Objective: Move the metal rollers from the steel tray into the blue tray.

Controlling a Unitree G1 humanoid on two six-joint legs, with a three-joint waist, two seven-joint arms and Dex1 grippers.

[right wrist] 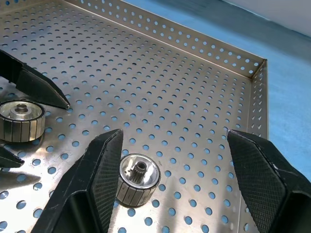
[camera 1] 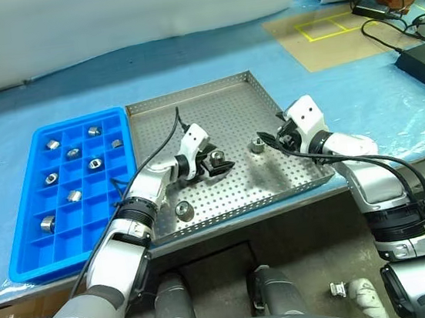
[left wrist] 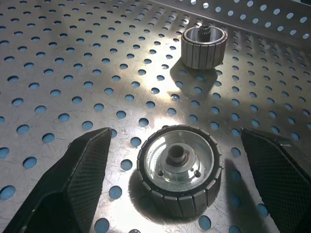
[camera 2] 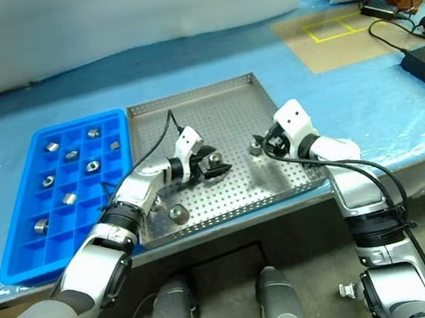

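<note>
Steel tray [camera 1: 191, 107] carries four metal rollers [left wrist: 179, 170]; the left wrist view shows one roller's ribbed rim between the wide-apart fingers of the left gripper [camera 1: 214, 161]. Right gripper [right wrist: 167, 179] gapes over another. Blue tray [camera 1: 29, 243] holds eight.

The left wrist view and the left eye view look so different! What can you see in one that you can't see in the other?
The left wrist view alone shows fine detail: the ribbed side and centre hub of the roller lying between the left gripper and its open jaws.

The left eye view alone shows the blue tray with rollers in its compartments, the right gripper, and another roller near the steel tray's front edge.

Both show the perforated steel tray, the left gripper and two rollers in the tray.
</note>
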